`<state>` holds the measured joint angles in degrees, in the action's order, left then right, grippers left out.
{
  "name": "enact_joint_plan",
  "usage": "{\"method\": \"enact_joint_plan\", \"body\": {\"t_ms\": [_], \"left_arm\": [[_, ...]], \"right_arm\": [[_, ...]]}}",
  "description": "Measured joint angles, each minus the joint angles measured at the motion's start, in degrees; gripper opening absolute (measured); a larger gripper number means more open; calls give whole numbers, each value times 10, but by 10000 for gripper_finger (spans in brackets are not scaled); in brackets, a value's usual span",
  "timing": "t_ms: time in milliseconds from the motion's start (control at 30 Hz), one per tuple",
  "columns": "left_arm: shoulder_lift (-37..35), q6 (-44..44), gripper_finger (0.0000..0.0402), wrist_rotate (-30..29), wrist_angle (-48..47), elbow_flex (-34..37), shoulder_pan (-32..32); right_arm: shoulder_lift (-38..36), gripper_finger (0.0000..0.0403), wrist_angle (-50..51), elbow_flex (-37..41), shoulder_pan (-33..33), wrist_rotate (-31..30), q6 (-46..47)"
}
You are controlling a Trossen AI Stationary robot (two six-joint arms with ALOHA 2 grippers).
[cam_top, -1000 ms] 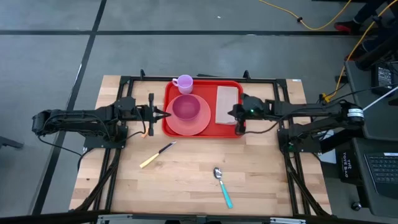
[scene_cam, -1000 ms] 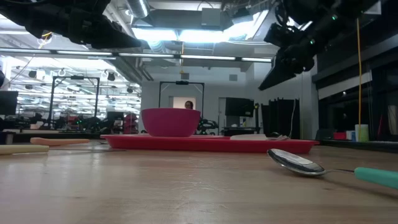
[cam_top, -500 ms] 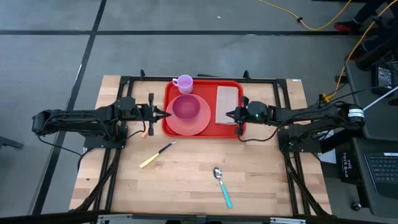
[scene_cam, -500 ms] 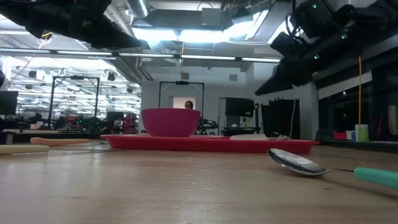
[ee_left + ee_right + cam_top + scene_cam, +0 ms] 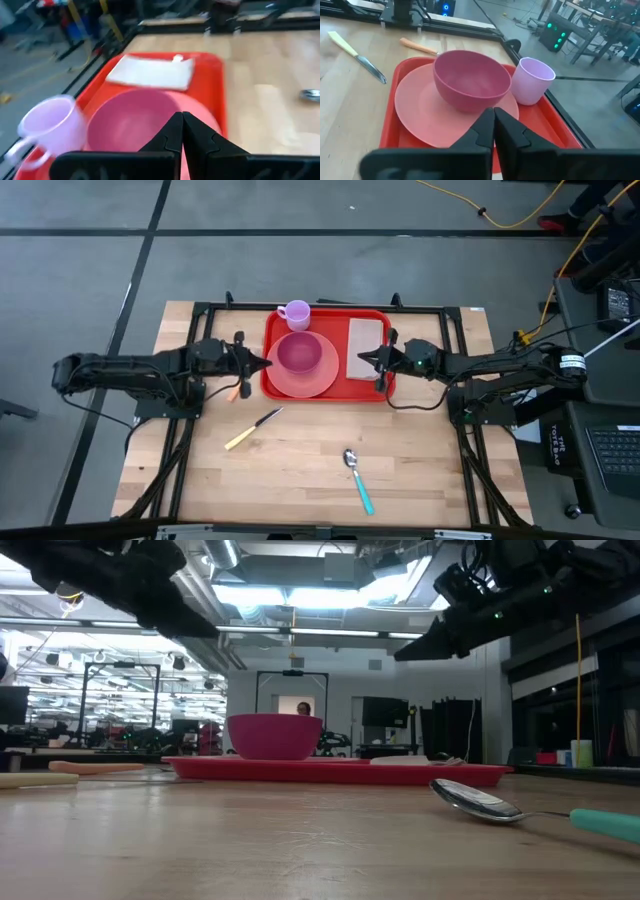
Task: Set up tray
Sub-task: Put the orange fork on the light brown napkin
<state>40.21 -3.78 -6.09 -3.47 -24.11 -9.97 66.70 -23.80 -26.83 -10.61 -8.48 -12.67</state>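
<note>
The red tray [image 5: 345, 387] lies at the table's far middle. On it sit a salmon-pink plate [image 5: 315, 383] with a pink bowl [image 5: 299, 353] and, on its right half, a pale napkin [image 5: 366, 345]. A lilac mug [image 5: 295, 313] stands at the tray's far left corner. My left gripper [image 5: 266, 363] is shut and empty, raised over the tray's left edge, pointing at the bowl [image 5: 130, 117]. My right gripper [image 5: 362, 359] is shut and empty, raised over the napkin's near end, pointing at the bowl [image 5: 470, 80]. In the low view both grippers hang well above the tray [image 5: 340, 772].
An orange-handled utensil [image 5: 235, 388] lies just left of the tray. A knife with a yellow handle [image 5: 253, 428] lies nearer on the left. A spoon with a teal handle [image 5: 357, 478] lies near the front middle. Bare wood shows around them.
My right gripper has gone toward the table's left edge, a little farther over the napkin, and has tipped from slanting down to nearly level. My left gripper has dropped a little. Nothing on the table has moved.
</note>
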Motion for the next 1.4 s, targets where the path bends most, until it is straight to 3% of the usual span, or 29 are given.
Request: {"method": "enact_joint_plan", "body": {"t_ms": [200, 433, 700, 1000, 1400], "left_arm": [[15, 108, 1, -89, -127, -59, 13], [54, 191, 1, -124, -292, -142, 13], [162, 238, 2, -133, -459, -229, -5], [233, 258, 5, -92, -483, -247, -38], [256, 266, 6, -92, -512, -247, -41]], "right_arm": [[0, 11, -1, 0, 0, 0, 0], [0, 21, -1, 0, 0, 0, 1], [0, 9, -1, 0, 0, 0, 2], [0, 23, -1, 0, 0, 0, 2], [0, 25, 0, 0, 0, 0, 2]]}}
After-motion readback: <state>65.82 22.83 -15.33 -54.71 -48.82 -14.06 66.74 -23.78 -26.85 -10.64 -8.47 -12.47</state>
